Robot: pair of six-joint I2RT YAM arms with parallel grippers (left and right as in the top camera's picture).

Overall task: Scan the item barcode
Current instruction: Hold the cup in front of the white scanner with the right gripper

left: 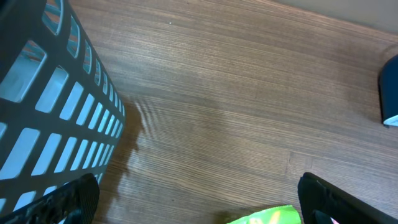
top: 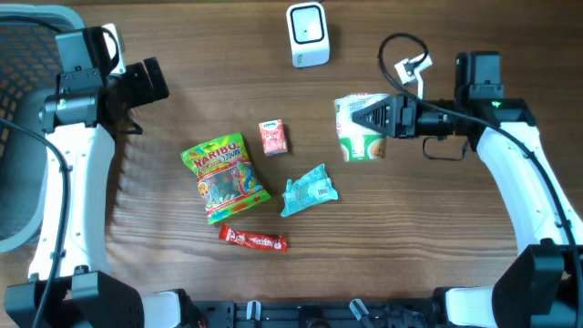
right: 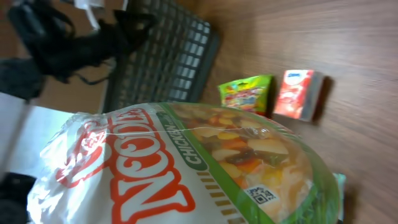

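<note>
Noodle packet [top: 357,128] sits in right pincer [top: 378,117], jaws part-closed on its edge, right of centre over desk [top: 437,237], just below scanner [top: 308,35]; left pincer [top: 146,80] wide, empty, beside basket [top: 18,109]. Packet likely light; crinkly glossy film, probably slippery; brittle noodle block inside, so squeeze gently. Best hold: edge or seam, clear of printed code [right: 261,195]; a loose bag may sag and tilt the code off the scanner.

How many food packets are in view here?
5. Lying loose: gummy bag, small red box above it, teal packet to its right, red bar below. Noodle packet in the right end effector. None seem hidden.
</note>
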